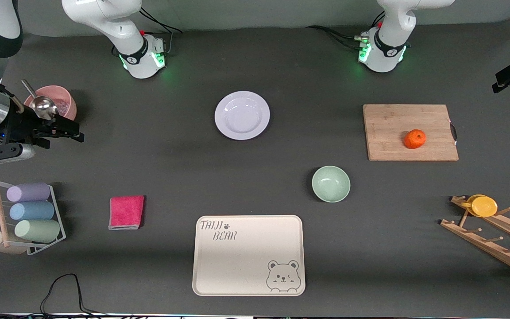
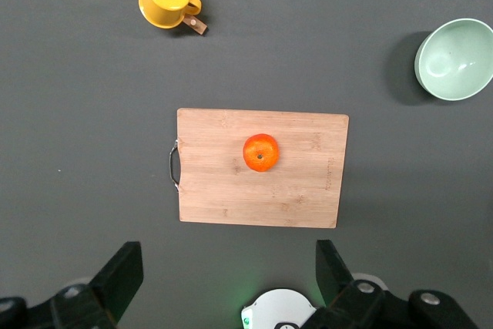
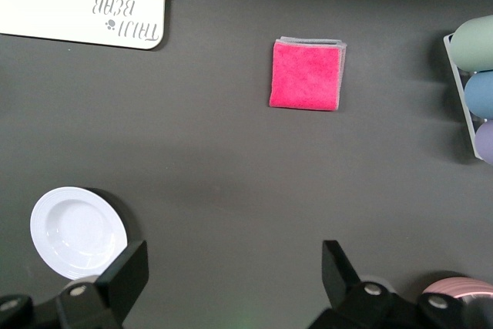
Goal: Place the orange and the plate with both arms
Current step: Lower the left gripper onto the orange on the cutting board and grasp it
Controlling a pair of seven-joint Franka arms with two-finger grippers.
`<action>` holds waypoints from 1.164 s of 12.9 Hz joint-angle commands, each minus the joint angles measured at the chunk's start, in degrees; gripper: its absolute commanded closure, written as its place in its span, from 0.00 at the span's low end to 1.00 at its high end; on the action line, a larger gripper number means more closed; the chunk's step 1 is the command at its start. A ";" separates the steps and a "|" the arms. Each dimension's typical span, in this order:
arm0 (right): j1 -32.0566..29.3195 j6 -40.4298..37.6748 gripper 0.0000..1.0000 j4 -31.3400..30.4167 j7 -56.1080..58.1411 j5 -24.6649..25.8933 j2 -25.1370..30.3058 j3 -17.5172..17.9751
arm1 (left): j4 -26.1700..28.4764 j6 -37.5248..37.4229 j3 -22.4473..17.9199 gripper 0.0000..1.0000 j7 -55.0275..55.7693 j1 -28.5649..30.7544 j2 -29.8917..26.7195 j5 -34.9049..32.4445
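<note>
The orange (image 1: 415,138) lies on a wooden cutting board (image 1: 392,146) toward the left arm's end of the table; it also shows in the left wrist view (image 2: 261,152). The pale plate (image 1: 242,115) lies on the table between the two bases and shows in the right wrist view (image 3: 77,230). My left gripper (image 1: 500,84) hangs high in the air beside the board, open and empty (image 2: 229,256). My right gripper (image 1: 71,130) hangs high over the right arm's end, open and empty (image 3: 231,256).
A mint-green bowl (image 1: 330,183) and the cream bear tray (image 1: 219,283) lie nearer the camera. A pink cloth (image 1: 126,212), a rack of cups (image 1: 29,217), a pink bowl with a spoon (image 1: 67,99) and a wooden rack with a yellow cup (image 1: 483,206) stand around.
</note>
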State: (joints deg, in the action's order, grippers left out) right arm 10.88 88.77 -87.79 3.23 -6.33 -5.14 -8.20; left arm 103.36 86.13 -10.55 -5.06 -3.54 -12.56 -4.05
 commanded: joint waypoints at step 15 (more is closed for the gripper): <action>0.28 2.10 0.00 -1.51 0.90 -0.88 -0.40 0.11 | 34.78 32.22 0.36 0.00 0.14 -0.42 -3.79 -0.08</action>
State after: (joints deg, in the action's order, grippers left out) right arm 10.93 89.96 -88.49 3.23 -6.33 -5.63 -7.92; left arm 129.81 111.34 -10.04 -5.34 -4.09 -12.20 -3.99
